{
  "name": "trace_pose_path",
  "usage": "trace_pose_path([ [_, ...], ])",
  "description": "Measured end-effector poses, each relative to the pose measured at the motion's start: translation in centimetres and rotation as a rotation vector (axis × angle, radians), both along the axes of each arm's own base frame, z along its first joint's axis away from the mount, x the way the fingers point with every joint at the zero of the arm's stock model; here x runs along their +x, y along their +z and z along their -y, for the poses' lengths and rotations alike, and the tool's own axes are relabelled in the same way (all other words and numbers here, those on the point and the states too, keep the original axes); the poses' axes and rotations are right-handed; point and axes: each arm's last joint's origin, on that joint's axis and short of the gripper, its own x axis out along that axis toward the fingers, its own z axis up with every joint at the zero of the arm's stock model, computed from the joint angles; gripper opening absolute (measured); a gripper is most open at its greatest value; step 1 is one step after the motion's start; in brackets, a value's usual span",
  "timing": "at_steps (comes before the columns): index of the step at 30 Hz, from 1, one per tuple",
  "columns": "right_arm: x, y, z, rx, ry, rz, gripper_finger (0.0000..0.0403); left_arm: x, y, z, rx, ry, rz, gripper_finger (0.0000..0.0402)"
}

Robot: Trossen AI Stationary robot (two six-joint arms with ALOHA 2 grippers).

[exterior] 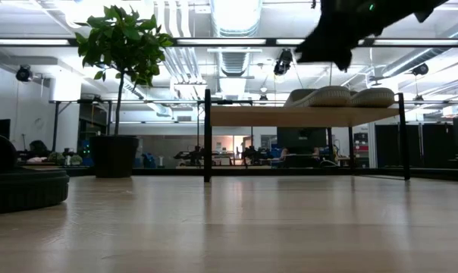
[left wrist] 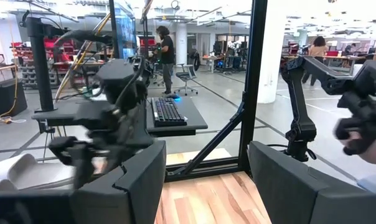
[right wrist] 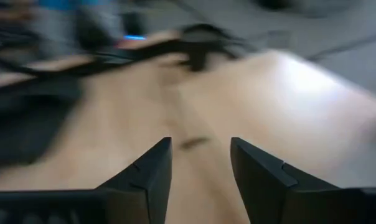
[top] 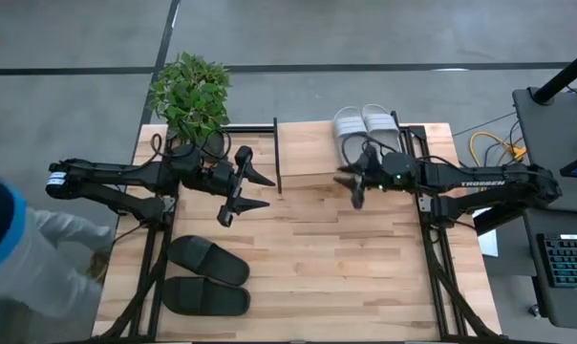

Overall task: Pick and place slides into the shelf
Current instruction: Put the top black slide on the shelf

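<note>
Grey-white slides (top: 367, 127) on the shelf (top: 308, 153); black slides (top: 207, 275) on your worktop (top: 346, 268).
Your left tool (top: 253, 190) and right tool (top: 350, 184) both hang released, empty.

I see a light wooden plank tabletop (top: 346, 277) carrying everything. At its far edge stands a low rack with a light wooden top and thin black metal frame (top: 303, 153), and two light grey-white slide sandals (top: 365, 127) lie side by side on its right part. Two matte black slide sandals (top: 207, 277) lie on the tabletop near its left front corner. A leafy green potted plant (top: 189, 91) stands at the far left corner.
</note>
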Motion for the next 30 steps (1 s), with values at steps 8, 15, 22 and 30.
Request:
trace_pose_path([
  [8,0.0,2.1,-3.2,0.037,0.375,0.187,0.0133,-0.1,0.1,0.0,0.009,0.001,0.009,0.0215],
  [15,-1.4,3.4,-4.5,-0.037,0.438,0.256,0.0121,0.1,-0.1,0.0,0.006,0.004,-0.003,0.0215],
  [22,-1.7,2.5,-5.8,-0.034,0.495,0.244,0.0114,0.1,-0.1,0.0,0.008,-0.013,-0.002,0.0215],
  [30,-2.0,0.1,-7.1,-0.092,0.394,0.250,0.0112,0.1,-0.2,0.4,0.039,-0.120,0.000,0.0215],
])
